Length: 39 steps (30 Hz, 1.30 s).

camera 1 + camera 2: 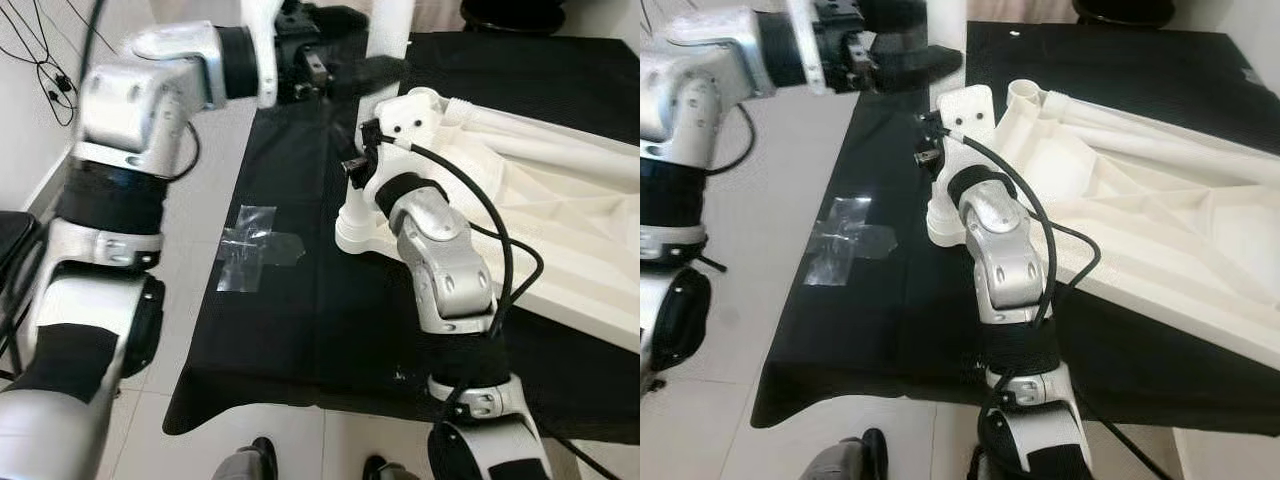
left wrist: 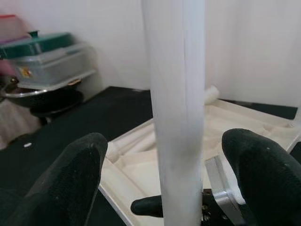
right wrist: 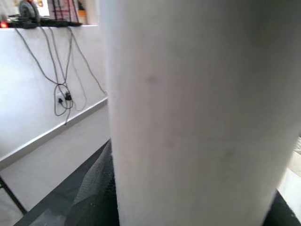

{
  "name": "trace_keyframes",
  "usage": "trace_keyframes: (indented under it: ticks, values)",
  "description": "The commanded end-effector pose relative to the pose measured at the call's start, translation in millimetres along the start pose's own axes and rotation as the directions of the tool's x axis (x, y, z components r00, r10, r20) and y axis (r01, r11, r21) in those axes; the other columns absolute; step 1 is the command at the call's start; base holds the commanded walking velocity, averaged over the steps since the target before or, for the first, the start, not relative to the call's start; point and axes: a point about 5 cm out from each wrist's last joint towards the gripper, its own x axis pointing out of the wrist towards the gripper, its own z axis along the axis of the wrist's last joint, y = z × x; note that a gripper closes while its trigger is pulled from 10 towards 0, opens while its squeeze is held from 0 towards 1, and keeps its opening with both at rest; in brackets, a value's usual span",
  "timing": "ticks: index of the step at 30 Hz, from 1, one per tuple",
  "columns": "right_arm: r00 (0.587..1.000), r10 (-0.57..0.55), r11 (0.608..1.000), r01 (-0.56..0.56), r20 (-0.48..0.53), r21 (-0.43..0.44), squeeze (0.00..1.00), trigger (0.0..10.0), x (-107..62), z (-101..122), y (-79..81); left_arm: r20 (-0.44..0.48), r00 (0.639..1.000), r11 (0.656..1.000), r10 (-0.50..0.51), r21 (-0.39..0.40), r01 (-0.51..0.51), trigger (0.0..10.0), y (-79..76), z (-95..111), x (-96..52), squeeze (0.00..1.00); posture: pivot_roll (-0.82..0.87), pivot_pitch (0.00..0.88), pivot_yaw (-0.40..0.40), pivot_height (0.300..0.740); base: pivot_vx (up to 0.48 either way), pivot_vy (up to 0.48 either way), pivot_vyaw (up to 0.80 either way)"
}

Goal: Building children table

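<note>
Black cloth covers the table; left gripper has fingers apart around an upright white leg, tabletop beyond. Right gripper's state I cannot tell.

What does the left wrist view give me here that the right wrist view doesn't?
Left wrist view alone: the left pincer with its black fingers spread either side of the leg, the overturned white tabletop, and stacked storage bins. Right wrist view alone: a wall with dangling cables and pale floor. Both: the upright white table leg and black mat.
</note>
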Motion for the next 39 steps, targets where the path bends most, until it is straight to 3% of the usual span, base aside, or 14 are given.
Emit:
trace_keyframes:
  ticks: [1, 5, 6, 8, 9, 18, 19, 27, 29, 30, 31, 37, 38, 39]
  values:
    - [0.971, -0.100, 0.995, 0.094, -0.217, -0.038, 0.00, 0.0, -7.0, -48, -14.9, 0.034, 0.999, 1.000, 0.013, 0.018, -0.014, 10.0, -3.6, 16, -16.6, 0.00, 0.02, 0.243, -0.005, 0.740, 0.000, 0.000, 0.00]
    - [0.972, -0.100, 0.995, 0.094, -0.211, -0.035, 0.00, 0.0, -3.6, -47, -18.3, 0.008, 0.999, 0.999, 0.049, 0.022, -0.050, 10.0, -15.3, 23, -47.0, 0.00, 0.03, 0.243, -0.007, 0.740, 0.000, 0.000, 0.00]
    - [0.975, -0.097, 0.995, 0.092, -0.201, -0.034, 0.00, 3.2, -2.0, -46, -19.7, -0.020, 0.998, 0.998, 0.065, 0.000, -0.065, 10.0, -19.7, 16, -56.6, 0.00, 0.04, 0.243, -0.007, 0.740, 0.000, 0.000, 0.00]
    - [0.976, -0.095, 0.995, 0.091, -0.194, -0.032, 0.00, 3.2, -1.0, -45, -20.7, -0.039, 0.996, 0.997, 0.075, -0.017, -0.076, 10.0, -22.6, 12, -62.4, 0.00, 0.04, 0.243, -0.007, 0.740, 0.000, 0.000, 0.00]
    - [0.977, -0.095, 0.995, 0.090, -0.190, -0.031, 0.00, 10.0, 0.2, -44, -22.1, -0.072, 0.994, 0.995, 0.086, -0.048, -0.090, 10.0, -28.1, 1, -70.2, 0.00, 0.04, 0.245, -0.008, 0.740, 0.000, 0.000, 0.00]
    - [0.996, -0.021, 0.998, 0.026, -0.086, 0.060, 0.00, 10.0, 12.0, -28, -33.3, -0.346, 0.930, 0.957, 0.123, -0.205, -0.203, 10.0, -104.9, -100, -112.1, 0.00, 0.04, 0.255, -0.013, 0.740, 0.000, 0.000, 0.00]
    - [0.997, 0.005, 0.998, -0.001, -0.072, 0.060, 1.00, 10.0, 12.9, -27, -36.3, -0.360, 0.922, 0.949, 0.141, -0.215, -0.229, 10.0, -115.0, -109, -114.3, 0.00, 0.05, 0.256, -0.015, 0.740, 0.000, 0.000, 0.00]
    - [0.981, 0.192, 0.976, -0.191, -0.001, 0.107, 1.00, 10.0, 16.0, -17, -41.3, -0.411, 0.885, 0.908, 0.218, -0.247, -0.338, 10.0, -151.1, -139, -120.5, 0.00, 0.05, 0.264, -0.024, 0.740, 0.000, 0.000, 0.00]
    - [0.965, 0.262, 0.957, -0.262, 0.017, 0.127, 0.84, 10.0, 16.7, -15, -41.1, -0.419, 0.879, 0.898, 0.227, -0.260, -0.356, 10.0, -162.0, -145, -120.0, 0.00, 0.04, 0.266, -0.028, 0.740, 0.000, 0.000, 0.00]
    - [0.949, 0.312, 0.940, -0.314, 0.036, 0.134, 0.20, 10.0, 17.0, -13, -41.2, -0.421, 0.875, 0.887, 0.239, -0.272, -0.373, 10.0, -169.9, -149, -119.2, 0.00, 0.05, 0.265, -0.030, 0.740, 0.000, 0.000, 0.00]
    - [0.935, 0.352, 0.924, -0.355, 0.046, 0.141, 0.00, 10.0, 17.4, -12, -42.0, -0.424, 0.870, 0.879, 0.251, -0.277, -0.389, 10.0, -176.8, -154, -118.2, 0.00, 0.05, 0.267, -0.031, 0.740, 0.000, 0.000, 0.00]
    - [0.782, 0.618, 0.772, -0.622, 0.079, 0.130, 0.00, 10.0, 14.4, -10, -33.8, -0.429, 0.849, 0.872, 0.308, -0.230, -0.433, 10.0, -194.3, -166, -117.1, 0.00, 0.06, 0.266, -0.040, 0.740, 0.000, 0.000, 0.00]
    - [0.673, 0.736, 0.665, -0.739, 0.079, 0.102, 0.00, 10.0, 9.3, -11, -30.9, -0.416, 0.834, 0.853, 0.362, -0.211, -0.476, 10.0, -194.5, -171, -118.7, 0.00, 0.06, 0.264, -0.045, 0.740, 0.000, 0.000, 0.00]
    - [0.673, 0.736, 0.665, -0.739, 0.079, 0.102, 0.00, 10.0, 9.3, -11, -30.9, -0.416, 0.834, 0.853, 0.362, -0.211, -0.476, 10.0, -194.5, -171, -118.7, 0.00, 0.06, 0.264, -0.045, 0.740, 0.000, 0.000, 0.00]
